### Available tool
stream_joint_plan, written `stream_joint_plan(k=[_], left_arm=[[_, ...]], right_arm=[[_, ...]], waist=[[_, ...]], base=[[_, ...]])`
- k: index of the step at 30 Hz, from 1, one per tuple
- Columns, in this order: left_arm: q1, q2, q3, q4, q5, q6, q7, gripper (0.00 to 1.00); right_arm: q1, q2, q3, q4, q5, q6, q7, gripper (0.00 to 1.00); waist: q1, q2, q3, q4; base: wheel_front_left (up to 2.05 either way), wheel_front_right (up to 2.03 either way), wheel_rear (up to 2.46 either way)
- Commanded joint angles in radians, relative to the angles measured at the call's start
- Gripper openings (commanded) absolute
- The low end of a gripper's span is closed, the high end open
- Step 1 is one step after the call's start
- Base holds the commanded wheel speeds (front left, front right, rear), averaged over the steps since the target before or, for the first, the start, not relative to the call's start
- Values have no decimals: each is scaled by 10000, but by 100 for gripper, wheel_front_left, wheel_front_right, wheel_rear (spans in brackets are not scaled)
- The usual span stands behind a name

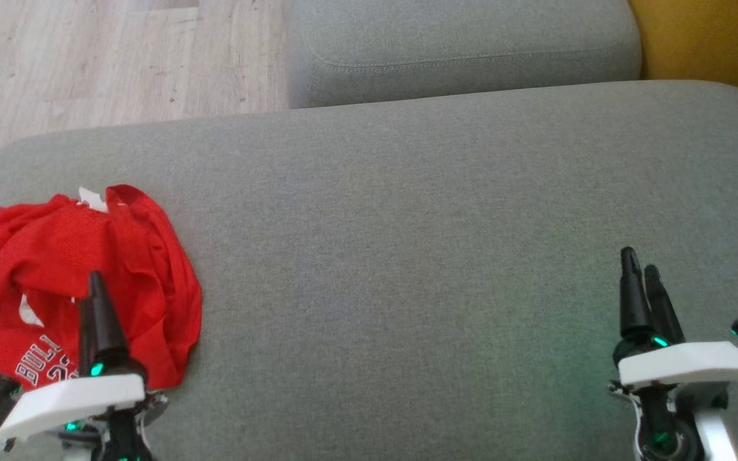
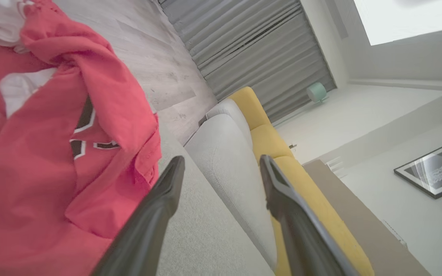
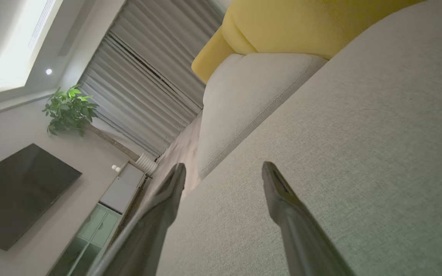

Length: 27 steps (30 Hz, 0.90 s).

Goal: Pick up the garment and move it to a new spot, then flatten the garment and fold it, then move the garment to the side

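Crumpled red garment [image 1: 55,256] on the grey sofa [image 1: 407,256]. Left gripper [image 2: 221,159] by it, wide open. Right gripper [image 3: 224,165] wide open, empty.

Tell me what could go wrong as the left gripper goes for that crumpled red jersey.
1. The red jersey is bunched in layers, so the open left gripper may pinch only one fold and lift a tangle.
2. It lies near the left end of the grey cushion; dragging could slide it toward the floor.
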Motion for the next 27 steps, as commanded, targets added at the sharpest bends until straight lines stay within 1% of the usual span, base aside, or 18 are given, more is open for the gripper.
stream_joint_plan(k=[1,5,6,13,18,27], left_arm=[[-314,89,30,-513,443,36,-122,100],[-238,92,-321,-662,1525,16,-239,100],[-238,92,-321,-662,1525,16,-239,100],[-122,97,-908,-759,3162,19,-445,100],[-28,101,-1233,-606,4020,42,-592,100],[-61,187,-1525,-594,5514,382,-855,100]], right_arm=[[-562,-64,210,-480,-441,36,-174,100],[-533,-66,426,-571,-1183,39,-292,100],[-533,-66,426,-571,-1183,39,-292,100],[-476,-71,576,-852,-2339,43,-498,100],[-448,-74,716,-945,-3140,46,-646,100],[-496,-80,745,-873,-4388,52,-910,100]], waist=[[0,0,3,-17],[0,0,19,-62],[0,0,19,-62],[0,0,43,-128],[0,0,48,-153],[0,0,143,-203]], base=[[0,0,0],[0,0,0],[0,0,0],[0,0,0],[0,0,0],[0,0,0]])
